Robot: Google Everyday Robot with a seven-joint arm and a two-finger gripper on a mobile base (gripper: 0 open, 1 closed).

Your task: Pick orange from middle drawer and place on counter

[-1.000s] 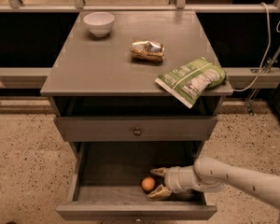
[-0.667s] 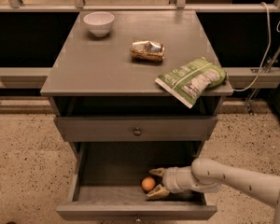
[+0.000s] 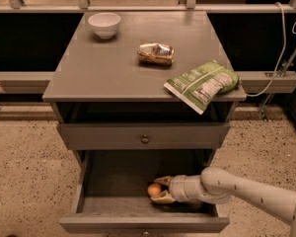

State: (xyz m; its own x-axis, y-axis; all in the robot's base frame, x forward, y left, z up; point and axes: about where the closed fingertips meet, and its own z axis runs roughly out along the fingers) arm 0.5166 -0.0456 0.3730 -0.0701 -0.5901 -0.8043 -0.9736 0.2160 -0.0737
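Fingers (image 3: 164,180) on your gripper (image 3: 158,189) stood spread apart, one above and one below the orange (image 3: 153,190) as the camera saw it, with the fruit sitting between their tips. You could not tell whether either finger touched it. The orange rested on the floor of the middle drawer (image 3: 138,224), right of centre and toward the front panel. That drawer was pulled well out.

Behind the gripper, your pale arm (image 3: 246,194) reached in from the right, passing over the drawer's right side wall, its wrist low inside the box.

Above, the upper drawer (image 3: 103,135) was closed, with its small round knob (image 3: 145,139) in the middle of the front. On the counter (image 3: 108,70) you had a white bowl (image 3: 104,23) at the far left corner, a shiny golden-brown snack packet (image 3: 156,54) near the middle, and a green bag (image 3: 201,84) at the right front corner, hanging partly over the edge. Speckled floor (image 3: 24,172) lay around the cabinet.
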